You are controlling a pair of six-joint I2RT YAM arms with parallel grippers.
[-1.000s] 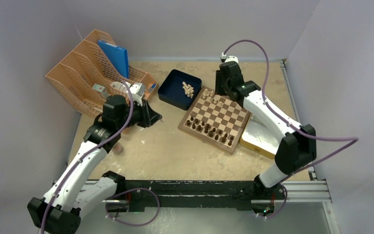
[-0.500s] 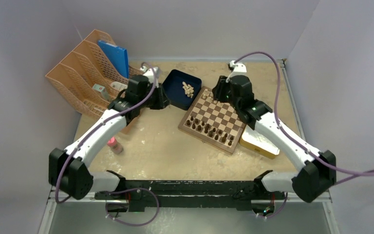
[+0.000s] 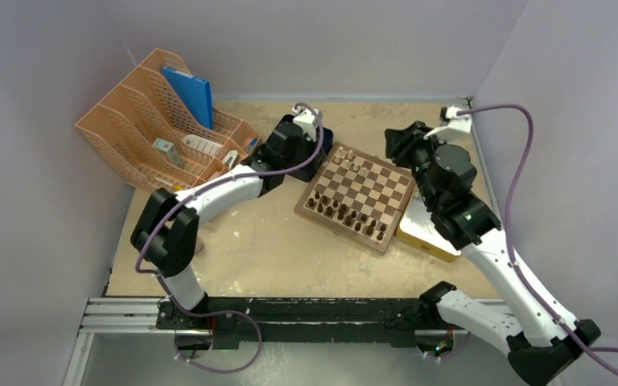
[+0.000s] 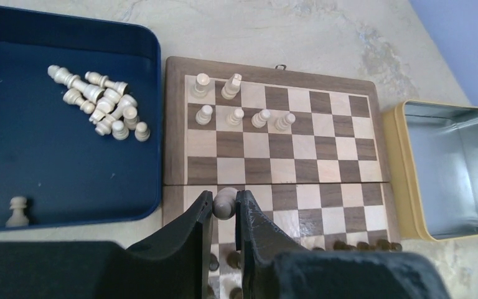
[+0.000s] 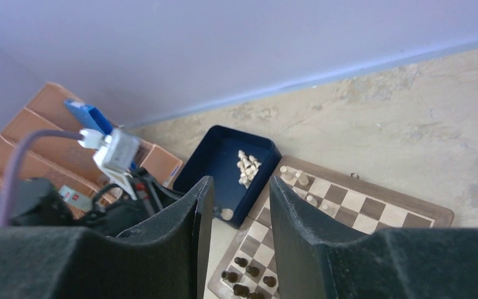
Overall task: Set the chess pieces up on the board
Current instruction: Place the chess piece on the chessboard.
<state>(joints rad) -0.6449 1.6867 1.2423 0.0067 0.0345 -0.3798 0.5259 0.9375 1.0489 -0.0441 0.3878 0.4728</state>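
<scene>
Pinching pale chess piece (image 4: 226, 199) in our left gripper (image 4: 224, 210), lower centre, board (image 4: 299, 156) behind; our right gripper (image 5: 241, 187) jaws apart.

Robot lab cell: plain panel walls (image 3: 330, 48), tabletop (image 3: 273, 249), aluminium mounting rail (image 3: 121, 312).

my matt black plastic left fingers (image 4: 193, 240) are gripping a smooth, pale wooden piece (image 4: 226, 202) over the board (image 4: 174, 137), its brown and cream wood giving off a low satin sheen. the blue tray (image 4: 56, 174) is looking dull, the tin (image 4: 454, 187) is gleaming as bare metal, and the table (image 4: 323, 37) is showing a rough, mottled face.
</scene>
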